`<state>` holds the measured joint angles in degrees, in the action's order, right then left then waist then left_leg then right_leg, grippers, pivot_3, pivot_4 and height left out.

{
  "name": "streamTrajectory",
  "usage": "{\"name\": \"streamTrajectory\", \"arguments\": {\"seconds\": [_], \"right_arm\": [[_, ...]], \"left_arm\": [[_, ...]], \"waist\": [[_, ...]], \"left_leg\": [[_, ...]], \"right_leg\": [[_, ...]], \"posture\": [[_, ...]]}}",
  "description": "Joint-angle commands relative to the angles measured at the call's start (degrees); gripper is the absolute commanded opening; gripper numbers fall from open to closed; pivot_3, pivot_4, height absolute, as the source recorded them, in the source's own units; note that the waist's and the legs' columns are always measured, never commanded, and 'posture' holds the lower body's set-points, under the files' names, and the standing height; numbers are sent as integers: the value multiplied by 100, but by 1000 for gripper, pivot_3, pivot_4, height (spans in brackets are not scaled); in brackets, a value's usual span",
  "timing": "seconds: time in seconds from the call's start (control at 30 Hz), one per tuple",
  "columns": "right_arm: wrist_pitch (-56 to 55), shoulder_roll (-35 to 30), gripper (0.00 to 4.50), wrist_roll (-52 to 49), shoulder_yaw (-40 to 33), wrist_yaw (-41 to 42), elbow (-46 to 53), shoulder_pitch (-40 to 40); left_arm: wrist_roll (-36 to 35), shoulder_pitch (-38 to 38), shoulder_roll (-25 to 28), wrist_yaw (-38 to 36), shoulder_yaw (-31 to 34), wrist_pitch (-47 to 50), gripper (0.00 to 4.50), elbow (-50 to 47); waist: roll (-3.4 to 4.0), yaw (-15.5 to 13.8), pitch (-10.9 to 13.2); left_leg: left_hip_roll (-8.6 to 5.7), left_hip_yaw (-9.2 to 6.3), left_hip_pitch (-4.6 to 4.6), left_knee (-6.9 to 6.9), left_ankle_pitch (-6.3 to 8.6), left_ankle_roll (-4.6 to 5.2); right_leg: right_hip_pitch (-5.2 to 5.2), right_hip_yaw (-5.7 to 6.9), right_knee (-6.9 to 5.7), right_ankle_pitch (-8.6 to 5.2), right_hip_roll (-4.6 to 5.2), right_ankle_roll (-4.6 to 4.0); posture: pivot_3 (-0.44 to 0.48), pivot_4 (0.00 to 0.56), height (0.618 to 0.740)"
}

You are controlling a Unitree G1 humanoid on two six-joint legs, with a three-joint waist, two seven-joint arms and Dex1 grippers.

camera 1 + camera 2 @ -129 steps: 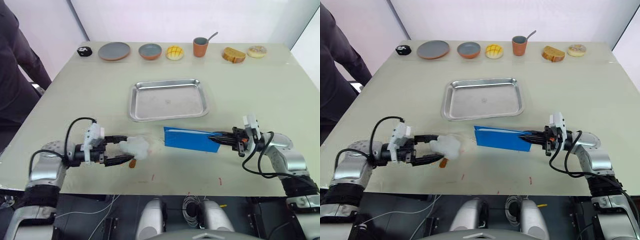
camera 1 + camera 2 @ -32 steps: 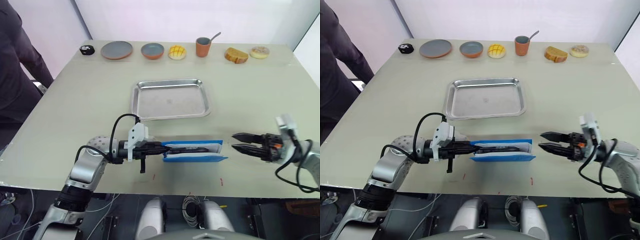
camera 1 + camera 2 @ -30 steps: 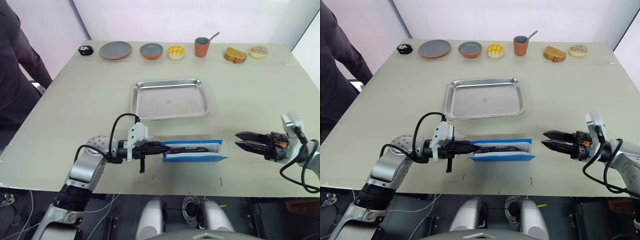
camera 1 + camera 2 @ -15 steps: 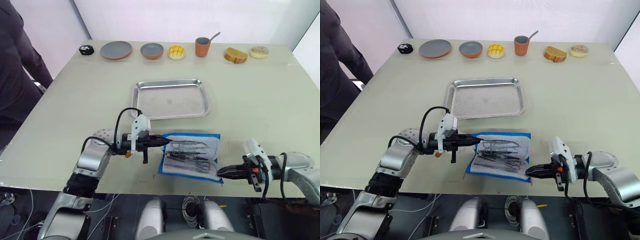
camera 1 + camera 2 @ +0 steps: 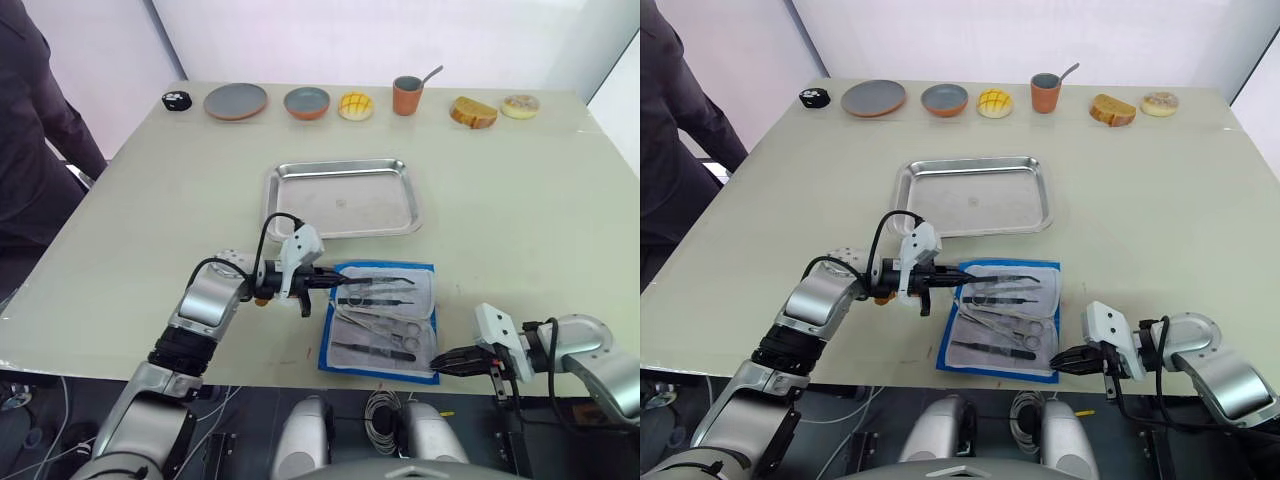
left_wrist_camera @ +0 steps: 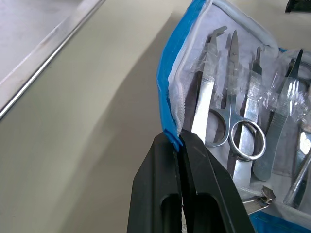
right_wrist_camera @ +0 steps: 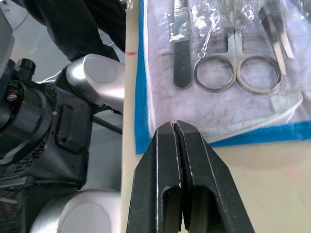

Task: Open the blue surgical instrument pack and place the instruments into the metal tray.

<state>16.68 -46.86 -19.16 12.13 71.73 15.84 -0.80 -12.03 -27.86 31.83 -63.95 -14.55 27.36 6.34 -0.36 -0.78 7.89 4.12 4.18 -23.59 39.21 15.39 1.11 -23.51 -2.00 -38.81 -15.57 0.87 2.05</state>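
Observation:
The blue surgical instrument pack [image 5: 428, 322] lies spread open near the table's front edge, whitish inner face up. Several silver instruments [image 5: 378, 324], ring-handled scissors and tweezers, rest on that face under clear film. My left gripper [image 5: 325, 281] is shut on the pack's far left edge; the left wrist view shows the blue rim [image 6: 167, 121] pinched between its fingertips. My right gripper [image 5: 444, 361] is shut on the pack's near right corner, with its tips over the blue border [image 7: 142, 97]. The metal tray [image 5: 342, 165] stands empty just beyond the pack.
Along the far edge stand a small black object [image 5: 176, 100], a grey plate [image 5: 236, 101], a bowl [image 5: 306, 102], a yellow bun [image 5: 354, 105], a cup with a spoon [image 5: 406, 95], bread [image 5: 471, 112] and a doughnut [image 5: 520, 105]. A person [image 5: 30, 120] stands at the left.
The pack was folded several seconds ago and now lies unfolded. My right gripper shut on its flap and drew it toward the front edge. My left gripper kept its hold.

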Motion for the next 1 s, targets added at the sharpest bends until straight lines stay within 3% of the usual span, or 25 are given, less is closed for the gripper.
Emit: {"name": "streamTrajectory", "arguments": {"seconds": [0.03, 0.07, 0.1, 0.33, 0.37, 0.47, 0.6, 0.67, 0.7, 0.77, 1.0], "right_arm": [[-226, 56, 39, 339, 141, -88, -386, -83], [-257, 93, 39, 305, 110, -106, -432, -101], [-217, 157, 2, 97, 0, -78, -405, -99], [338, 392, 0, -1052, -717, -24, -200, -257], [439, 412, 252, -1200, -802, -28, -167, -288], [449, 406, 944, -1251, -864, 7, -168, -363], [118, 417, 2859, -983, -745, 113, -347, -521], [-63, 470, 3287, -856, -673, 146, -462, -584], [-222, 519, 4027, -748, -641, 124, -549, -624], [-424, 577, 4409, -627, -592, 137, -660, -658], [-958, 783, 4409, -322, -438, 247, -1155, -769]], "left_arm": [[104, 10, -58, -45, -261, 181, 0, 151], [96, -5, -72, -20, -221, 224, 0, 147], [103, -3, -38, -67, -213, 178, 299, 125], [-296, 260, 121, -252, 305, 44, 2854, -291], [-320, 313, 162, -296, 359, -81, 3024, -313], [-430, 436, 223, -368, 514, -299, 3052, -359], [-756, 652, 354, -522, 808, -416, 3052, -600], [-873, 796, 507, -617, 946, -439, 3052, -698], [-949, 858, 560, -642, 1028, -436, 3052, -736], [-1096, 981, 650, -690, 1178, -424, 3052, -833], [-1906, 1581, 1118, -1239, 2089, -499, 3052, -1227]], "waist": [[-6, 1, -12], [-9, 1, -18], [-11, -1, -21], [-17, 5, -26], [-18, 8, -26], [-18, 5, -26], [-17, 19, -25], [-19, 41, -24], [-19, 45, -24], [-19, 38, -23], [-22, 20, -17]], "left_leg": [[0, -1, 0, 0, 0, 0], [0, 0, 2, 0, 0, 0], [0, 0, 4, 0, 0, 0], [1, -2, 0, -1, 0, 0], [1, -2, -1, -1, 0, 0], [1, -3, -2, -2, 0, 0], [1, -2, -6, -2, 0, 0], [2, -1, -6, -2, 0, 0], [3, -3, -6, -2, 0, 0], [3, -3, -6, -3, 0, 0], [4, 3, -9, -3, 0, 0]], "right_leg": [[0, 0, 0, 0, 0, 0], [2, 0, 0, 0, -1, 0], [3, 0, 0, 0, -1, 0], [1, 0, -1, 0, 0, -1], [0, 1, -1, 0, 0, -1], [-1, 1, 0, 0, 0, -1], [-6, 0, -1, 0, 0, -1], [-8, -2, -1, 0, -1, -1], [-9, -2, -2, 0, -2, -1], [-10, -1, -2, 0, -2, -2], [-13, -1, -1, 0, 0, -1]], "posture": [[0, 150, 740], [0, 150, 740], [0, 150, 740], [0, 150, 740], [0, 150, 740], [0, 150, 740], [0, 150, 740], [0, 150, 740], [0, 150, 740], [0, 150, 740], [0, 150, 740]]}}
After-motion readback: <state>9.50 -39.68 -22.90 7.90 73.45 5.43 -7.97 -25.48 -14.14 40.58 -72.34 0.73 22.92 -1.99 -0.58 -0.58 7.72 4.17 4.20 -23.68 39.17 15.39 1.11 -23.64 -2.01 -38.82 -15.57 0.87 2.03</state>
